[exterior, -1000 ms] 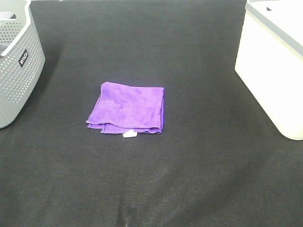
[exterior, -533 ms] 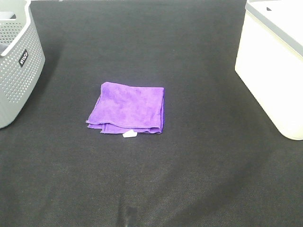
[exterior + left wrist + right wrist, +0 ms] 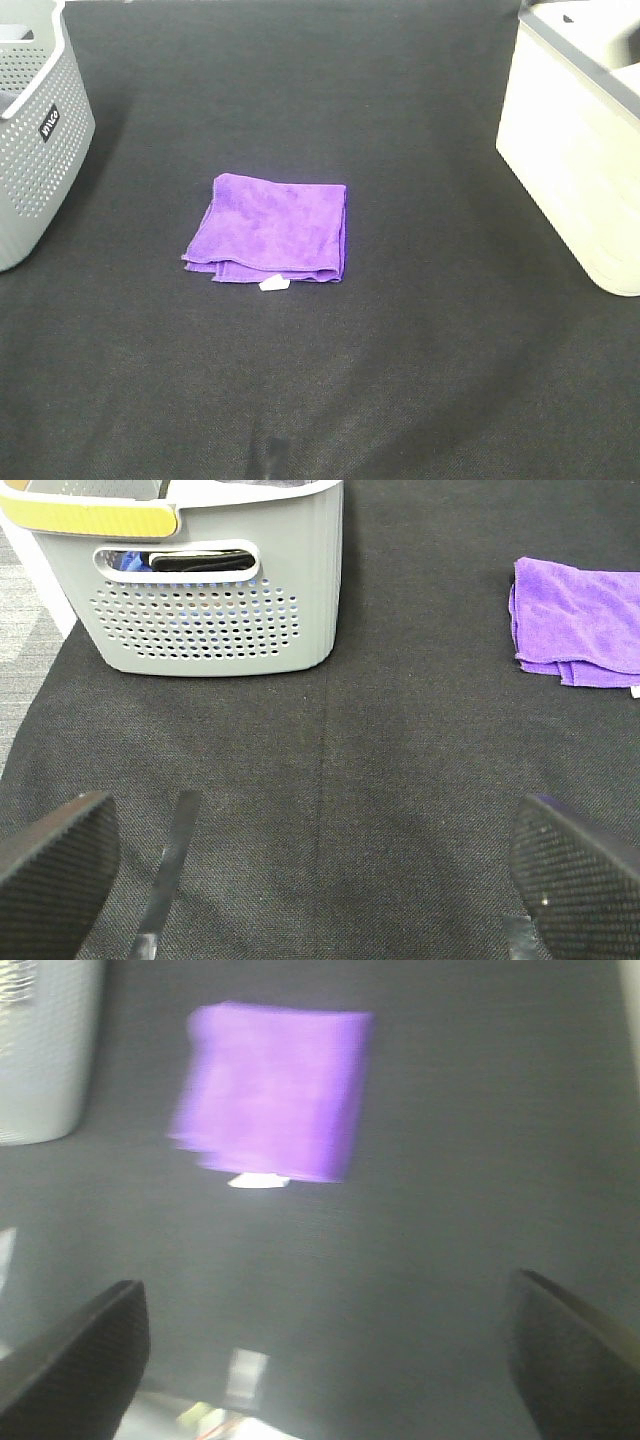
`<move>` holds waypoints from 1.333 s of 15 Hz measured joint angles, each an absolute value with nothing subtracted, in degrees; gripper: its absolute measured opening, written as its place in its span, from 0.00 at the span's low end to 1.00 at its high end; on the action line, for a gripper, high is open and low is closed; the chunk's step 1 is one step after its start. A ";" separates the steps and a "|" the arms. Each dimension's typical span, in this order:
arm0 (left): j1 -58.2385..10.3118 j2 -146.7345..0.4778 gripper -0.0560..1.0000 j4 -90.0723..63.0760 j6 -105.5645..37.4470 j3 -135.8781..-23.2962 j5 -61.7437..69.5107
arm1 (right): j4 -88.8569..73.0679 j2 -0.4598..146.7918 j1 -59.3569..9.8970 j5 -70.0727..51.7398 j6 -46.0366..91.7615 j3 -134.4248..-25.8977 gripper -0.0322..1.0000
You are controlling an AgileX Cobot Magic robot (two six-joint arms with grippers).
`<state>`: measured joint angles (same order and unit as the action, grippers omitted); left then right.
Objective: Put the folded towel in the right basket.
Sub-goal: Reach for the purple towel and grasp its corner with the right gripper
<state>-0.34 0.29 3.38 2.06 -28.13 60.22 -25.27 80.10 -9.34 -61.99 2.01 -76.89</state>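
Observation:
The folded purple towel (image 3: 270, 230) lies flat on the black mat, its white tag (image 3: 274, 284) at the near edge. It also shows in the left wrist view (image 3: 580, 620) and, blurred, in the right wrist view (image 3: 272, 1090). The right basket (image 3: 585, 140), cream-white with a grey rim, stands at the far right. Part of my right arm shows, blurred, at the top right of the high view. My left gripper (image 3: 310, 865) is open and empty, well above the mat, well short of the towel. My right gripper (image 3: 325, 1350) is open and empty above the mat, the towel ahead of it.
A grey perforated basket (image 3: 40, 130) with a small black label stands at the far left; it also shows in the left wrist view (image 3: 200, 580), with dark items inside. The black mat (image 3: 400, 380) covers the table.
The towel and both baskets have not moved. The right basket looks a little dimmer now. The blur in the right wrist view suggests the right arm is moving.

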 joint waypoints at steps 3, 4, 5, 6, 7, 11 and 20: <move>-0.34 0.29 0.99 3.38 2.06 -28.13 60.22 | -33.92 97.69 -17.36 -54.20 4.13 -76.95 0.90; -0.34 0.29 0.99 3.38 2.06 -28.13 60.22 | -35.98 101.30 -17.88 -52.20 4.18 -76.95 0.90; -0.34 0.29 0.99 3.38 2.06 -28.13 60.22 | -37.76 104.22 -17.93 -50.65 4.18 -76.95 0.90; -0.34 0.29 0.99 3.38 2.06 -28.13 60.22 | -39.02 106.80 -17.93 -49.16 4.18 -76.95 0.90; -0.34 0.29 0.99 3.38 2.06 -28.13 60.22 | -39.02 106.80 -17.93 -49.16 4.18 -76.95 0.90; -0.34 0.29 0.99 3.38 2.06 -28.13 60.22 | -41.08 119.12 -17.88 -42.97 11.17 -82.85 0.90; -0.34 0.29 0.99 3.38 2.06 -28.13 60.22 | -40.85 135.28 -17.82 -47.50 12.15 -96.20 0.89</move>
<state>-0.34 0.29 3.38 2.06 -28.13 60.22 -40.85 135.28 -17.82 -47.50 12.15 -96.20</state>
